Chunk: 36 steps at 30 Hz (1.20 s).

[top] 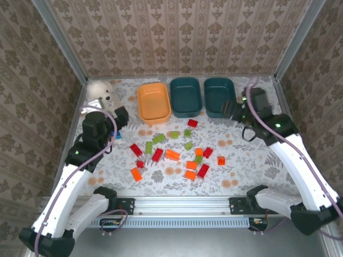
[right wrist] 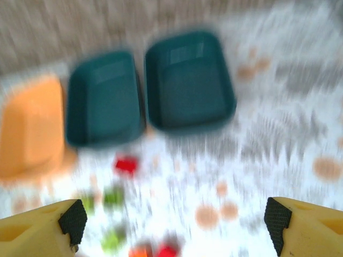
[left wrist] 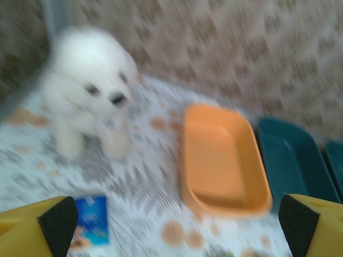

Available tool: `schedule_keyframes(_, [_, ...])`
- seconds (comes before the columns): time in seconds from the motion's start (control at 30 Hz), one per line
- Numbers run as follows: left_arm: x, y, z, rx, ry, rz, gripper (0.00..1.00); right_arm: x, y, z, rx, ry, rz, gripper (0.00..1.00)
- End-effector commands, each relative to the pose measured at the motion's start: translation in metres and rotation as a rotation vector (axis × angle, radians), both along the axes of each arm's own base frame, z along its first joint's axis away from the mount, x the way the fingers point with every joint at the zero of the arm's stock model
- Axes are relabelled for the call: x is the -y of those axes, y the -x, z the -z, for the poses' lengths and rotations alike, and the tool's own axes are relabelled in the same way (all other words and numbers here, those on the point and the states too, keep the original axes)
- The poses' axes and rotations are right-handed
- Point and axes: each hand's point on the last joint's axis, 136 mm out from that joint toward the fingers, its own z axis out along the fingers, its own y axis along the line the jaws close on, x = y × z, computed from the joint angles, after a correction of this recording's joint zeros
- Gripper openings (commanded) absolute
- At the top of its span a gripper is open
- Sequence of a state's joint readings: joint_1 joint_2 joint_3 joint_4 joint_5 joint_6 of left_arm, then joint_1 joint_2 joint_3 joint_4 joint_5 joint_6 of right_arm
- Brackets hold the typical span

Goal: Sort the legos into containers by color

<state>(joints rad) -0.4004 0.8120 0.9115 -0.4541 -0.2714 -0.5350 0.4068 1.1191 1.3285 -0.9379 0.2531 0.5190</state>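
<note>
Far left, by white fluffy plush toy (top: 101, 93): noted left gripper (left wrist: 178, 222) spread wide, empty. Centre: logged red, lime green and orange plastic bricks (top: 172, 155) scattered loose, in front of empty orange plastic tub (top: 154, 103) and two dark teal plastic tubs (top: 186, 97). Right: noted right gripper (right wrist: 176, 220) spread, empty.

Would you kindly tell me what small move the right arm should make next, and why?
Probably lower the right gripper toward the red brick lying just before the middle teal tub: its jaws stand open with nothing between them, that tub looks empty, and that brick seems the nearest to it.
</note>
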Motion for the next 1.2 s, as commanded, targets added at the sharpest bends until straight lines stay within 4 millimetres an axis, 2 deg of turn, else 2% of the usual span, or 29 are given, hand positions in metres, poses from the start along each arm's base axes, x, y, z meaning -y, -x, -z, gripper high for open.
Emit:
schedule_keyframes(0.0, [0.058,0.031,0.034,-0.232,0.084,0.3,1.0,-0.007,0.081,0.069,-0.4,0.055,-0.064,0.82])
schedule_keyframes(0.07, [0.082,0.048,0.043,-0.278,0.088,0.424,1.0,-0.014,0.101,0.097,-0.503,0.071,-0.1,0.83])
schedule_keyframes(0.1, [0.09,0.055,0.049,-0.298,0.098,0.467,1.0,-0.018,0.108,0.112,-0.55,0.073,-0.122,0.89])
schedule_keyframes(0.13, [0.097,0.062,0.052,-0.31,0.123,0.503,1.0,-0.022,0.114,0.125,-0.596,0.073,-0.135,0.92])
schedule_keyframes(0.2, [0.11,0.071,0.055,-0.314,0.185,0.574,1.0,-0.027,0.118,0.147,-0.656,0.071,-0.149,0.91])
schedule_keyframes(0.33, [0.123,0.08,0.059,-0.318,0.258,0.624,1.0,-0.036,0.112,0.18,-0.679,0.075,-0.185,0.86])
schedule_keyframes(0.53, [0.132,0.084,0.062,-0.321,0.267,0.645,1.0,-0.042,0.095,0.223,-0.713,0.089,-0.192,0.79])
schedule_keyframes(0.7, [0.134,0.086,0.055,-0.307,0.272,0.652,1.0,-0.026,0.084,0.248,-0.745,0.129,-0.128,0.73])
schedule_keyframes(0.9, [0.134,0.088,0.052,-0.302,0.275,0.658,1.0,-0.026,0.075,0.266,-0.771,0.106,-0.143,0.66])
schedule_keyframes(1.17, [0.135,0.088,0.05,-0.302,0.28,0.656,1.0,-0.02,0.068,0.276,-0.789,0.104,-0.132,0.45])
